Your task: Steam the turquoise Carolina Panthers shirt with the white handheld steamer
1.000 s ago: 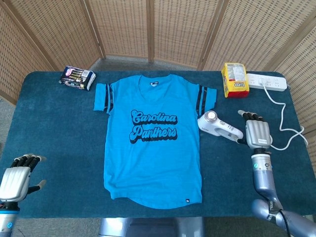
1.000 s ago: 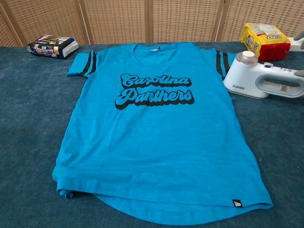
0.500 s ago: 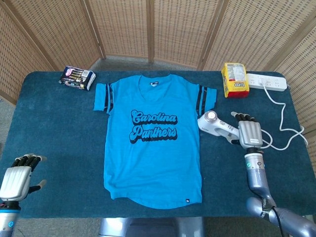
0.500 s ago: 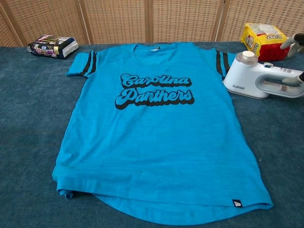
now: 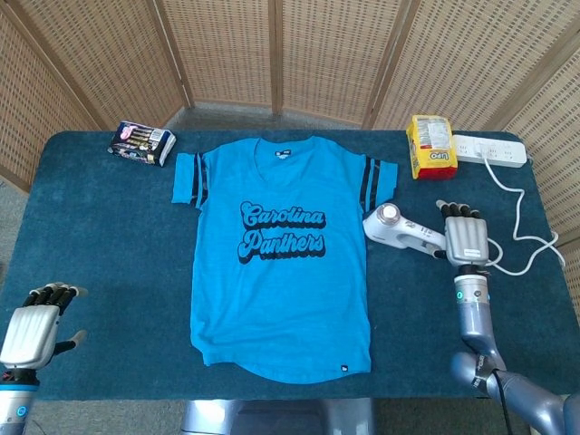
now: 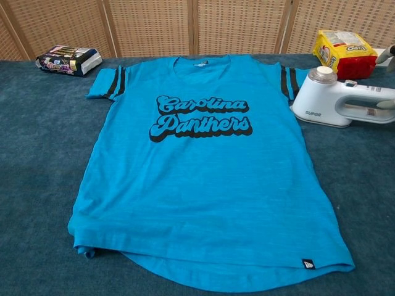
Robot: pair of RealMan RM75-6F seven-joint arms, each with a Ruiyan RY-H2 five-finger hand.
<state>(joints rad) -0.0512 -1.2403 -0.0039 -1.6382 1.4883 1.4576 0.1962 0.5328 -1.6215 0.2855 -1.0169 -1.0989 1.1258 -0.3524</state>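
Right hand (image 5: 467,240) shifted onto steamer (image 5: 399,229) handle, nudging it slightly; fingers extended, grip unconfirmed. Left hand (image 5: 32,324) unmoved, loosely curled, empty. Shirt (image 5: 283,258) unsteamed.

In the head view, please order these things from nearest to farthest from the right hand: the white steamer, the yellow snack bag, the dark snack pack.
From the right hand:
1. White steamer, just to its left, beside the shirt's sleeve.
2. Yellow snack bag, farther back on the table, next to the power strip.
3. Dark snack pack, far across at the table's back left corner.
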